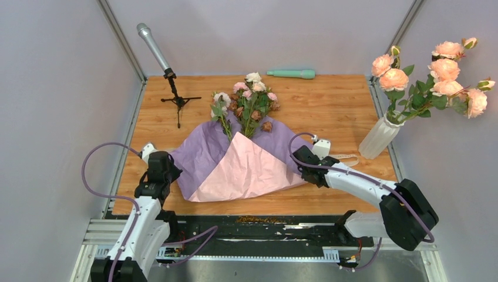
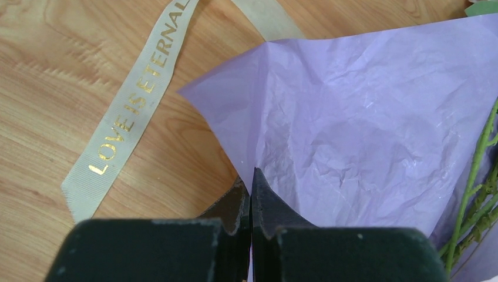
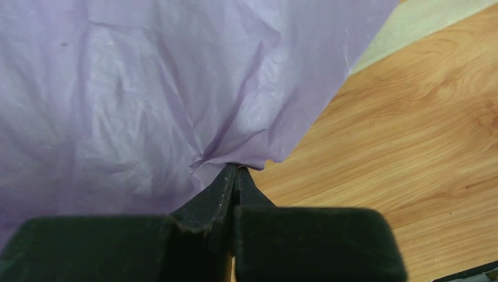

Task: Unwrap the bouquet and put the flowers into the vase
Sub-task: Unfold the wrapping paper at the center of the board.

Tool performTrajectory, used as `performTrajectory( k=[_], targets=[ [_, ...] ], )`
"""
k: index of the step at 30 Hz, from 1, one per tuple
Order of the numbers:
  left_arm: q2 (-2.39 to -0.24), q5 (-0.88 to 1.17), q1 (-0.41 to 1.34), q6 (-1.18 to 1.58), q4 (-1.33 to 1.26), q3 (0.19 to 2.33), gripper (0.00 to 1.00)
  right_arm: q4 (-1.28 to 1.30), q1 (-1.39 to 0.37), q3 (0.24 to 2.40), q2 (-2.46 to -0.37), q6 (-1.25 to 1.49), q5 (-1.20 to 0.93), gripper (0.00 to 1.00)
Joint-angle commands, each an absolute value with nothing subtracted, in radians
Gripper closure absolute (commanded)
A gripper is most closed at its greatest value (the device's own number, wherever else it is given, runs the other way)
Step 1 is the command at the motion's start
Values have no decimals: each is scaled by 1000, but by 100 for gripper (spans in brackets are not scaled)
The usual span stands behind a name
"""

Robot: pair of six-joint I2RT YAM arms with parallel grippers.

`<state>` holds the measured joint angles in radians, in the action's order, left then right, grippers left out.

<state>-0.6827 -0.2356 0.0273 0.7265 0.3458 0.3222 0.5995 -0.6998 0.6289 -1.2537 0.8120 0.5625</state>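
Bouquet (image 1: 244,147) lay flat at the centre of the wooden desk (image 1: 329,106), with its wrapping opened out. The lilac paper (image 1: 202,147) was spread to both sides, and a pink paper (image 1: 246,167) sheet lay over its middle with one corner pointing toward the far edge. The flowers (image 1: 249,100), small pink, white and brown roses on thin green stems, rested on the paper with their heads past its far edge, on the bare wood. The left pincer (image 2: 251,188) was pressed together at the left edge of the lilac paper, and a sliver of the sheet showed between its fingers. The right pincer (image 3: 236,176) was pressed together on the right edge of the same sheet, which puckered at the fingertips. A cream ribbon (image 2: 132,106) printed LOVE IS ETERNAL in gold lay loose on the desk just beside the left edge of the paper. The vase (image 1: 379,136), white and ribbed, stood at the right edge of the desk, well apart from the bouquet, and held peach roses (image 1: 440,76) on leafy branches. A microphone (image 1: 154,46) on a small tripod stood at the far left corner. A mint-green cylinder (image 1: 292,74) lay on its side along the far edge.
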Motion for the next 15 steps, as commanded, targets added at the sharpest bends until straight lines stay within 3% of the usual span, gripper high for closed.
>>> performTrajectory(
  k=[1,15],
  targets=[
    [-687,-221,5,740,298,315,100,596,-649,655,-1304,850,590,100],
    [-820,-138,5,749,127,313,100,475,-557,771,-1463,750,625,100]
  ],
)
